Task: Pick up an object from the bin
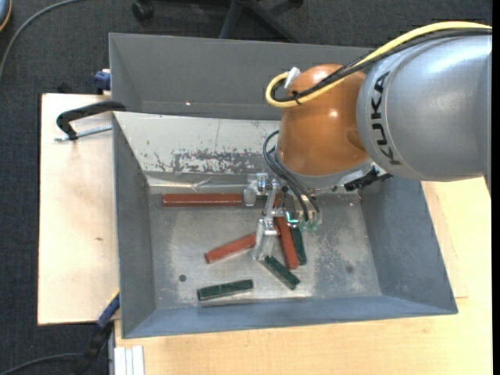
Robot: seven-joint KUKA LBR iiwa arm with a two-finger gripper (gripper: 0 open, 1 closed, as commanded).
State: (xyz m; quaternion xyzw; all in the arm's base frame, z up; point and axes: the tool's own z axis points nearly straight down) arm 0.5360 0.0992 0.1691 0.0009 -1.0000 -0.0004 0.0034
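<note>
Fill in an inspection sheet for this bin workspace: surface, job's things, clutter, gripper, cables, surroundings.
Surface: grey metal bin, floor scuffed and speckled.
Job's things: red-brown stick and short dark green stick, close together right of centre.
Clutter: long red-brown stick by the back wall; another red-brown stick mid-floor; dark green stick at front.
Gripper: gripper low, among the right-of-centre sticks.
Cables: yellow cable over the arm's orange cover.
Surroundings: chair base on carpet behind the bin.
</note>
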